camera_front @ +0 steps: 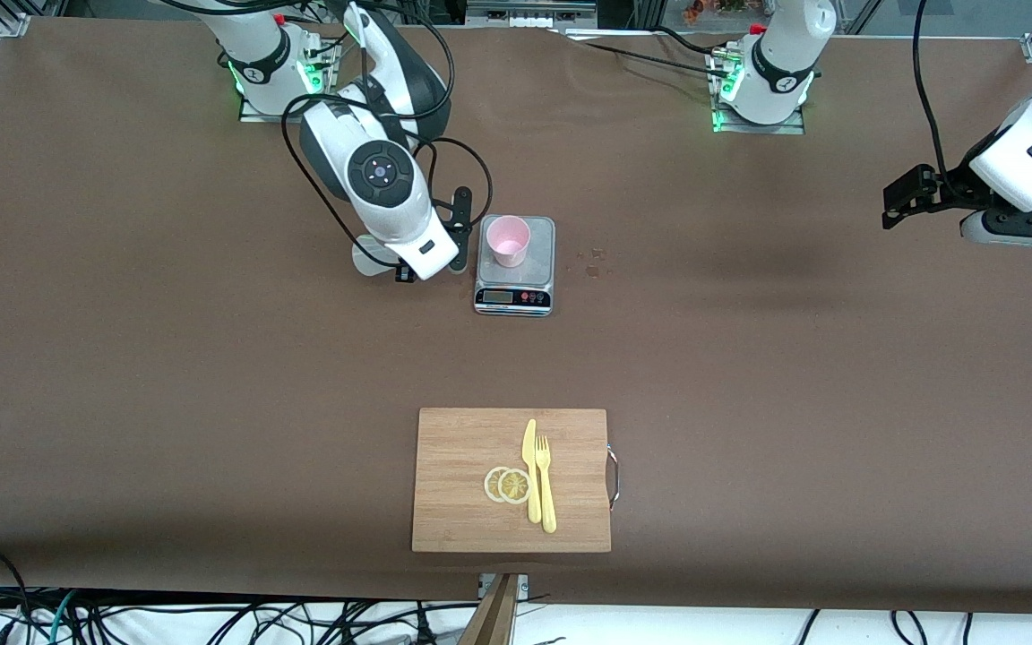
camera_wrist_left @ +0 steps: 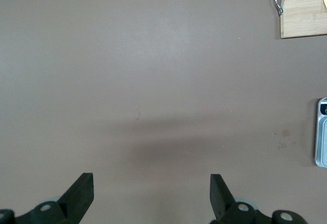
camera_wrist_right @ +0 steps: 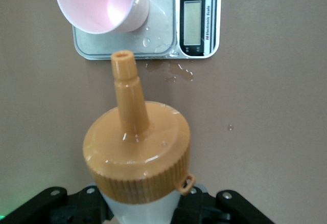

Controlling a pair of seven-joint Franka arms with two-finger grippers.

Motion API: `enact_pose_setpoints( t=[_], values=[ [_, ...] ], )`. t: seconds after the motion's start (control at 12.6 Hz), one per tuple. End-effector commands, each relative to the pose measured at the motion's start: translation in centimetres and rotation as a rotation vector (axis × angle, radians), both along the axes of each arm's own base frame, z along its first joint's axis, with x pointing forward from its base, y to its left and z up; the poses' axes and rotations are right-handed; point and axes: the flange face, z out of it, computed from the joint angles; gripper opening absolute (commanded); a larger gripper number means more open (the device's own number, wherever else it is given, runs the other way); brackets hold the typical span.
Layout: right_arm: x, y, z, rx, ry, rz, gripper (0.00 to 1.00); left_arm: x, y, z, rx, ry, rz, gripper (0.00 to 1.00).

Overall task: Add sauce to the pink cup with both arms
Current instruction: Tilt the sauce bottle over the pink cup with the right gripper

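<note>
Robotics lab, bench-mounted arms (camera_front: pixel 373 170), trailing cables (camera_front: pixel 211 618)

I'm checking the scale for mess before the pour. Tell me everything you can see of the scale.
The scale is a small, flat silver-grey digital kitchen scale with a dark display and red buttons on the front strip nearest the front camera. It lies flat on the table between the arms' bases and the cutting board. The pink cup stands upright on its platform, which shows clear droplets.
</note>
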Motion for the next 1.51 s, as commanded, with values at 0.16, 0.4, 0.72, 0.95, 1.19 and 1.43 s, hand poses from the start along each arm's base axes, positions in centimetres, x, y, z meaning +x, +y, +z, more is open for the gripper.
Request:
enact_pose_setpoints(
  t=[0.16, 0.4, 0.72, 0.95, 1.19, 1.43],
  values=[
    [-2.8, 2.6, -0.2, -0.075, -0.001, 0.043, 0.21, 0.3, 0.1, 0.9, -0.004, -0.009, -0.012, 1.00],
    [-4.1, 3.6, -0.9, -0.111, 0.007, 0.086, 0.21, 0.4, 0.1, 0.8, -0.004, -0.007, -0.014, 1.00],
    [-5.1, 4.5, -2.2, -0.153, 0.010, 0.106, 0.21, 0.3, 0.1, 0.9, -0.004, -0.009, -0.014, 1.00],
    [-6.1, 5.3, -3.2, -0.187, 0.008, 0.109, 0.21, 0.3, 0.1, 0.9, -0.004, -0.009, -0.012, 1.00],
    [-6.9, 6.8, -3.9, -0.219, 0.008, 0.142, 0.21, 0.3, 0.1, 0.9, -0.004, -0.007, -0.012, 1.00],
    [-7.0, 7.0, -4.0, -0.245, 0.001, 0.160, 0.21, 0.3, 0.1, 0.9, -0.003, -0.007, -0.009, 1.00]
  ],
)
